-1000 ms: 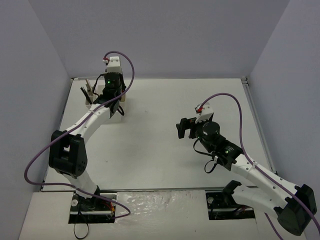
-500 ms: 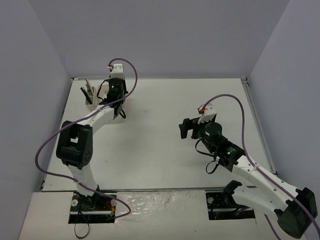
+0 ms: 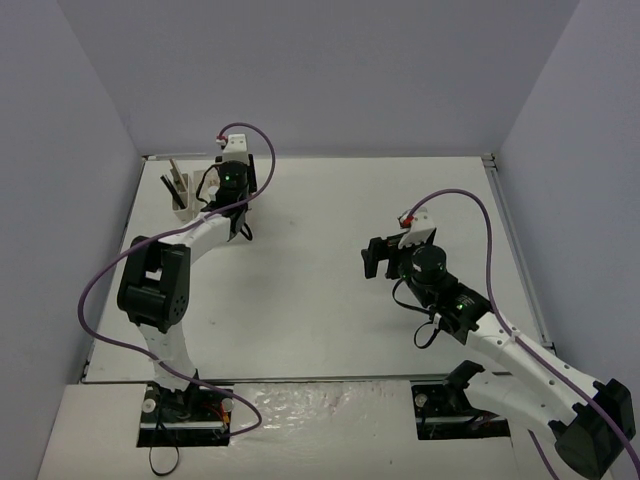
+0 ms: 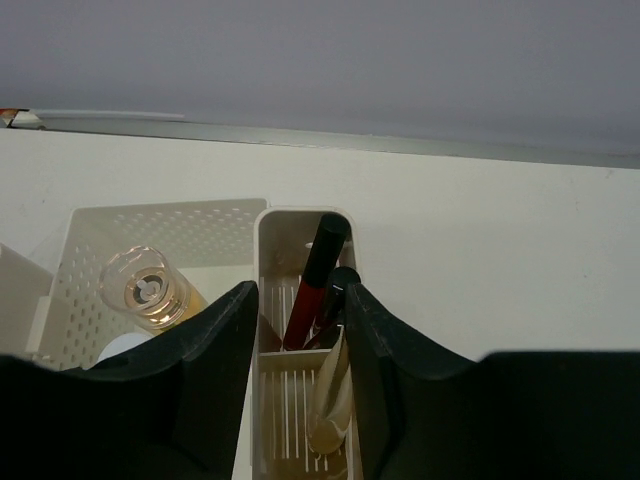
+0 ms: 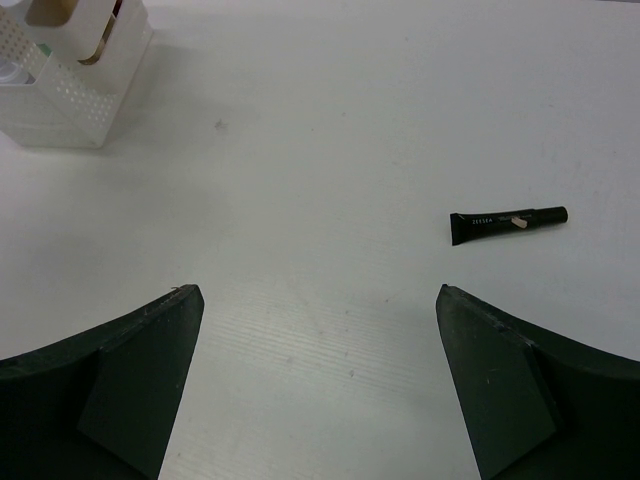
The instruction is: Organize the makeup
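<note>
My left gripper (image 4: pixel 302 292) hangs open over the white compartmented box (image 4: pixel 300 222), its fingers either side of the narrow right-hand slot. In that slot stand a red pencil (image 4: pixel 312 283) and a black pencil (image 4: pixel 340 290), and a tan tube (image 4: pixel 335 395) rests by my right finger. An amber bottle (image 4: pixel 150 290) with a clear cap stands in the left compartment. In the top view the left gripper (image 3: pixel 230 205) covers most of the box (image 3: pixel 184 203). My right gripper (image 3: pixel 380 258) (image 5: pixel 318 292) is open and empty above the table. A black tube (image 5: pixel 507 224) lies on the table ahead of it.
The box (image 5: pixel 70 75) shows far left in the right wrist view. The table's back edge (image 4: pixel 330 140) runs just behind the box, with grey walls beyond. Thin sticks (image 3: pixel 175 180) poke up from the box's left end.
The left wrist has shifted slightly right and lower over the box, and its elbow has swung right. The right gripper has drifted a little to the right.
</note>
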`<act>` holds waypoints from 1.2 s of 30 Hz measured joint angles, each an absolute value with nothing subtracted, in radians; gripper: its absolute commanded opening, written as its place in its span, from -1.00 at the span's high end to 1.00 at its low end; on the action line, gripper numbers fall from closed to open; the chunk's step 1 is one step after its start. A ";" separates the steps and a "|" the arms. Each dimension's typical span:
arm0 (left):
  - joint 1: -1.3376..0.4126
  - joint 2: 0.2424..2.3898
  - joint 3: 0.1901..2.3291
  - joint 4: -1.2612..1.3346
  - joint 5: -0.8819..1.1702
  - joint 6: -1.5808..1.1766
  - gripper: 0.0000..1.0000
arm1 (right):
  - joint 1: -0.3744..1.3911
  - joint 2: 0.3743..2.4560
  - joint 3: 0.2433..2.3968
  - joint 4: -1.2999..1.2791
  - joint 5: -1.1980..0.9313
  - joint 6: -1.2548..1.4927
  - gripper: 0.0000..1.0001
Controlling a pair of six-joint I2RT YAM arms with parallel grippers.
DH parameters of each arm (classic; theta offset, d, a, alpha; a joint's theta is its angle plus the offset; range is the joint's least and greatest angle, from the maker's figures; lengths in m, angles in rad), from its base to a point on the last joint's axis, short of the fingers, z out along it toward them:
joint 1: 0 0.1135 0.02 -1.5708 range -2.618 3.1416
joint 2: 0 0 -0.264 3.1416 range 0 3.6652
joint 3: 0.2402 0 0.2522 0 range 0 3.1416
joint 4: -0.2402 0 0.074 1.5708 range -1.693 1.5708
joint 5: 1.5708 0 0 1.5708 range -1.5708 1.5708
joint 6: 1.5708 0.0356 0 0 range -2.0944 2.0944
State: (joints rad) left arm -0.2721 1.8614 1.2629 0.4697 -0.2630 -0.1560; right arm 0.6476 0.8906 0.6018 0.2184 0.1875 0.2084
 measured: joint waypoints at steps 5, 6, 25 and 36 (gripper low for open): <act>-0.272 1.861 1.261 0.472 -0.266 -0.161 0.15 | 0.648 0.890 0.602 0.216 0.187 0.211 -1.00; -0.272 1.861 1.261 0.471 -0.266 -0.162 0.09 | 0.648 0.890 0.602 0.214 0.187 0.211 -1.00; -0.260 1.473 1.225 0.203 -0.259 -0.232 -0.76 | 0.250 1.331 0.922 0.004 0.157 0.291 -0.89; -0.258 1.238 1.242 -0.270 -0.081 -0.364 -0.78 | 0.108 1.775 1.187 -0.015 0.150 0.286 -0.79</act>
State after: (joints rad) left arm -0.2577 1.2375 1.2423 -0.2702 -0.0809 -0.3640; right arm 0.1078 1.7754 1.1865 -0.0146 0.1501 0.2858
